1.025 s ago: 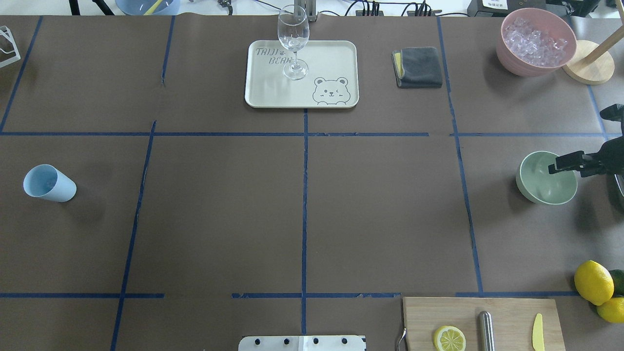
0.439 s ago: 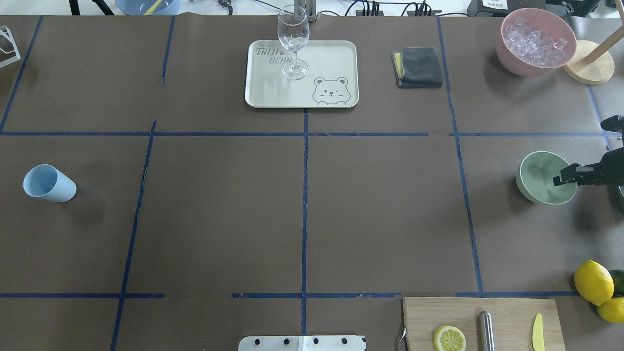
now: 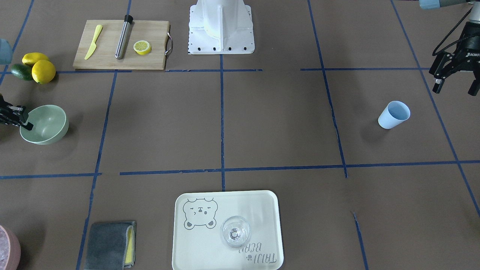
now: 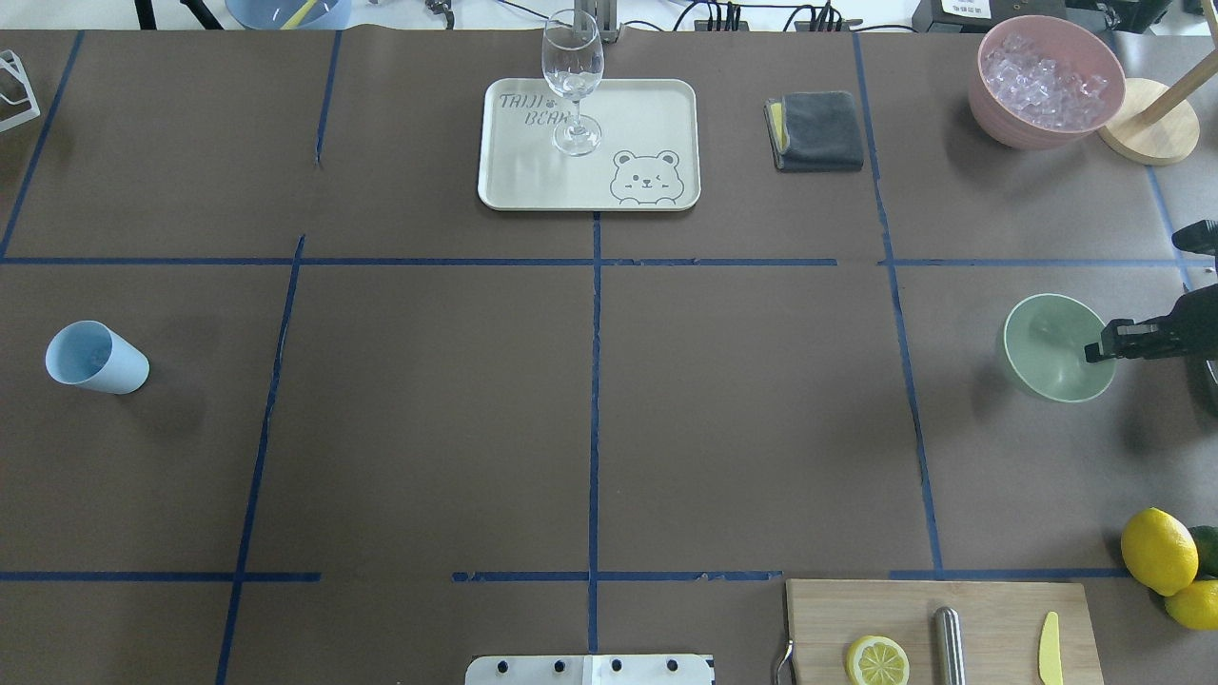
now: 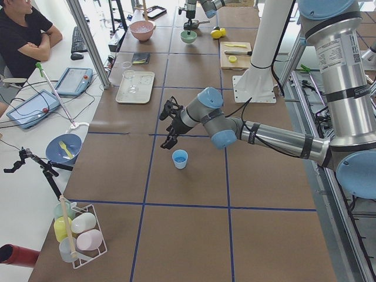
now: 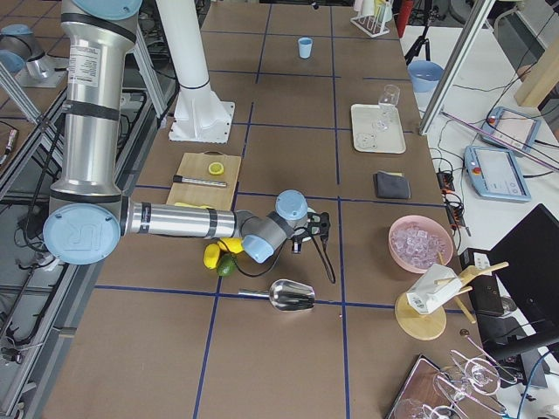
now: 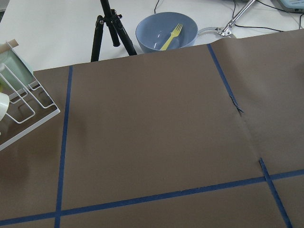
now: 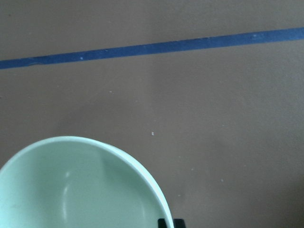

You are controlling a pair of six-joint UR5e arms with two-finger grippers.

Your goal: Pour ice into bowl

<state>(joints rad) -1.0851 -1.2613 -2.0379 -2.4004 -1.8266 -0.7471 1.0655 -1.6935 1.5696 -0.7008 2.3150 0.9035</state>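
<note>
Fingers of right gripper (image 4: 1094, 352) pinch narrow on rim of bowl (image 4: 1026, 335); arm mostly cut off at edge. Left gripper (image 3: 454, 88) hangs spread wide near blue cup (image 3: 393, 115). Far off, ice (image 4: 1042, 76) sits in pink bowl (image 4: 986, 103).

One green bowl (image 4: 1040, 354), one pink bowl (image 4: 994, 116), two lemons (image 4: 1158, 550) (image 4: 1195, 605), one tray (image 4: 657, 107).

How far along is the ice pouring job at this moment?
Nothing is poured yet: the green bowl looks empty and the ice lies in the pink bowl. In hand: the right pincer grips the green bowl's rim. Still to do: getting ice into it. The left pincer hangs open, moving.
</note>
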